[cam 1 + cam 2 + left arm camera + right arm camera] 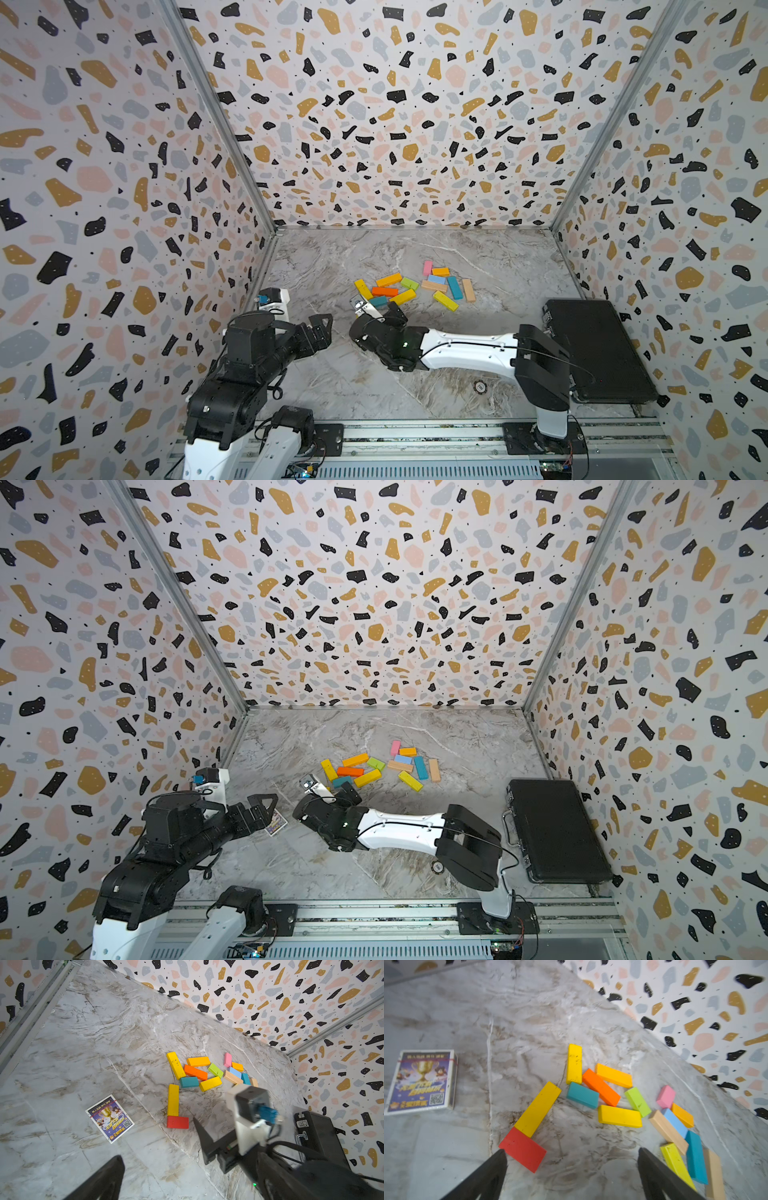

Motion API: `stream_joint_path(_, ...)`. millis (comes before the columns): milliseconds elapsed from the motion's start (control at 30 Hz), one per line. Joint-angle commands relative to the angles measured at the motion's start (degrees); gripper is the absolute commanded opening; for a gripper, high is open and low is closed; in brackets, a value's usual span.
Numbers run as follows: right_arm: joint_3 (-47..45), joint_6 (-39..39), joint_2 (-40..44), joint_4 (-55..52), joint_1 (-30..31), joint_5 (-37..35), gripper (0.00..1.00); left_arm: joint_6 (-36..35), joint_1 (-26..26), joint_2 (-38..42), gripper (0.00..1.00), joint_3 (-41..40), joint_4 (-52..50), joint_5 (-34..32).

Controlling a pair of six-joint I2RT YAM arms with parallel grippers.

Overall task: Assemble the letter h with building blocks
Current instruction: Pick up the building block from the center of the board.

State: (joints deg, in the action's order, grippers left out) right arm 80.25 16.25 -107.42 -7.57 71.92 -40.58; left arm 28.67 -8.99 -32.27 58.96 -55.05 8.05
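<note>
The building blocks (402, 296) lie scattered mid-table in both top views, in yellow, orange, teal, green, pink, light blue and plain wood. Apart from the pile, a long yellow block (537, 1109) and a red block (522, 1150) lie flat and touching, forming an L. My right gripper (572, 1152) hovers just over the table beside the red block, open with nothing between its fingers. In the top views the right gripper (380, 309) covers that L. My left gripper (320, 328) hangs open and empty at the table's left, clear of the blocks, both its fingers dark and blurred.
A black case (598, 349) lies shut at the right edge. A printed card box (276, 823) sits on the marble just beyond the left gripper. A small round disc (480, 387) lies near the right arm's base. Patterned walls close in three sides.
</note>
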Motion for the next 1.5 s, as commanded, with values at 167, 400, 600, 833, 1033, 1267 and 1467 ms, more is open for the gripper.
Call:
stream_joint_path(167, -4.7, 10.5, 12.8, -5.9, -5.7, 3.3, 1.00, 6.0, 0.4, -4.1, 0.99, -6.2, 13.0, 6.2)
stream_joint_path(400, -21.2, 23.5, 24.5, -1.1, -21.3, 29.0, 0.99, 11.4, -2.4, -14.1, 0.99, -10.3, 26.7, 13.1)
stream_joint_path(600, -25.4, 22.3, 29.2, -6.9, -27.8, 33.8, 0.96, 11.5, -12.4, -28.1, 0.97, -6.1, 31.7, 5.7)
stream_joint_path(833, -27.1, 20.6, 32.0, -14.2, -29.0, 36.0, 0.97, 10.1, -14.6, -45.1, 0.89, 0.8, 33.9, 4.8)
stream_joint_path(1033, -31.0, 19.6, 36.0, -14.0, -29.5, 36.0, 0.95, 5.8, -17.7, -57.2, 0.87, 10.5, 30.7, 1.8)
stream_joint_path(1267, -33.3, 23.1, 37.8, -13.2, -35.8, 33.1, 0.92, 3.1, -22.2, -68.0, 0.82, 21.1, 26.8, 1.5)
stream_joint_path(1467, -22.6, 22.1, 25.0, -12.4, -42.0, 36.3, 0.77, 5.6, -22.7, -63.3, 0.88, 14.8, 30.8, 3.0)
